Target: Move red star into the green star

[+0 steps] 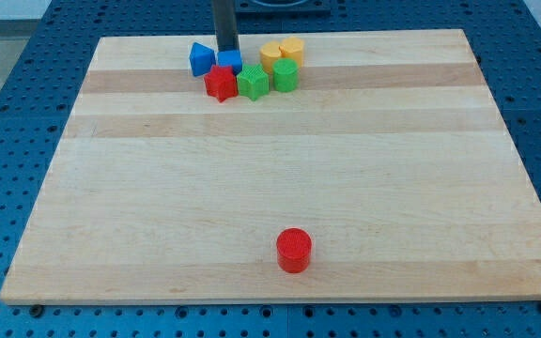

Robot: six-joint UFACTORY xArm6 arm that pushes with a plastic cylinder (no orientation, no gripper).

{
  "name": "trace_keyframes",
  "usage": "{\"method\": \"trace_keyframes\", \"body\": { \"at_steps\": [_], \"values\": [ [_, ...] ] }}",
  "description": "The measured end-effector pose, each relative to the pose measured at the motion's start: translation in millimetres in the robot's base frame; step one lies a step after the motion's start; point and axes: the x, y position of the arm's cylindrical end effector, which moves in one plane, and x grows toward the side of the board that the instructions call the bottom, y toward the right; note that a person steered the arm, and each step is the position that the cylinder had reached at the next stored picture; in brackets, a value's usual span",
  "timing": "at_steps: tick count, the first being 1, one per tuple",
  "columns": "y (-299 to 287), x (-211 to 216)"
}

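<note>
The red star (220, 83) lies near the view's top, left of centre. The green star (253, 83) sits right beside it on its right, and the two look to be touching. My tip (225, 50) comes down from the view's top and ends just above the red star, right at the top of a blue block (230, 62) that sits between them.
A second blue block (199, 58) lies left of the rod. A green block (285, 75) sits right of the green star, with two yellow blocks (282, 53) above it. A red cylinder (293, 250) stands near the view's bottom centre. The wooden board (280, 169) rests on a blue pegboard.
</note>
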Motion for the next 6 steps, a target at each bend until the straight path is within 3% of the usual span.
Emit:
{"method": "trace_keyframes", "body": {
  "at_steps": [2, 4, 6],
  "values": [
    [-37, 11],
    [-76, 68],
    [-4, 89]
  ]
}}
